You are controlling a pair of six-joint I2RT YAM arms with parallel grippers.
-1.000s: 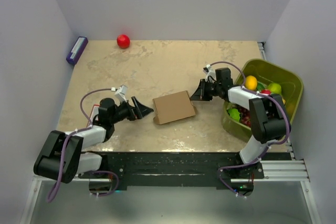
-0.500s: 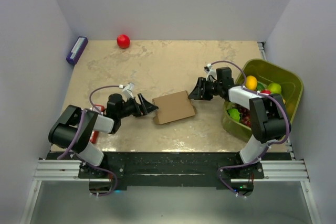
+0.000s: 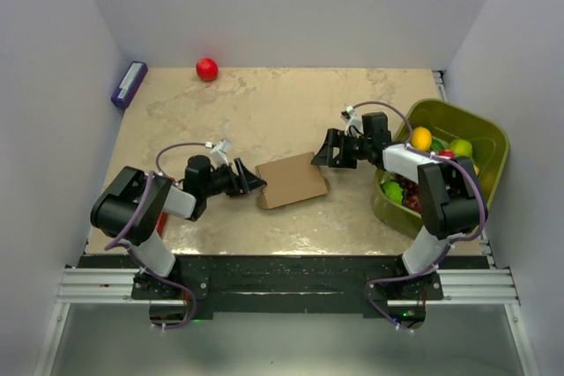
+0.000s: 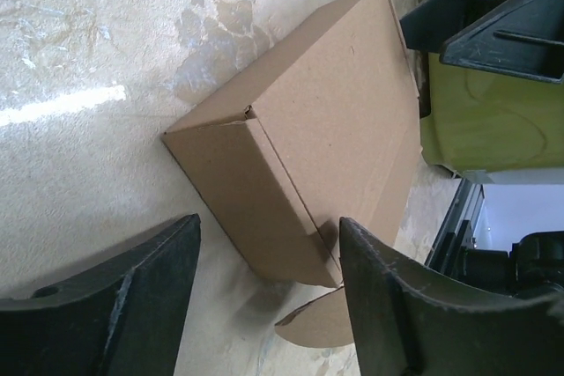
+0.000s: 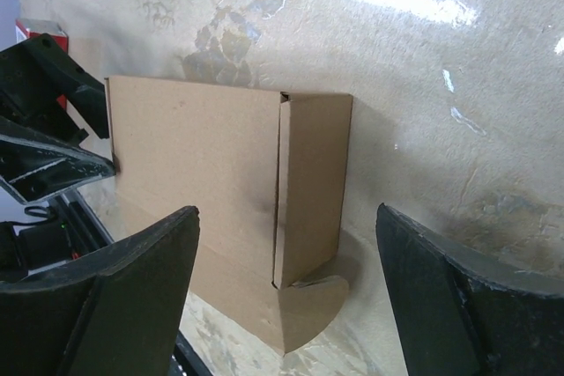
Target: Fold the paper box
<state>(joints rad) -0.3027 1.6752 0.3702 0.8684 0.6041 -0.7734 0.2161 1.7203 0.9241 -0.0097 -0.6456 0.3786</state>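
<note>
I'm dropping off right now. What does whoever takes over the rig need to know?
Left gripper: open, facing the box's left end, holding nothing.
Right gripper: open, at the box's far right corner, holding nothing.
Box: flat on the table, between the two grippers.
Done: the box looks folded shut.
Left: two rounded tabs stick out along one edge, lying on the table; they probably need tucking in.

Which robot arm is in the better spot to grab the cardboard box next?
Probably the left, though it's close. The left gripper sits right at one end of the box, a finger on either side. The right gripper is open, but at the far corner of the other end.
</note>
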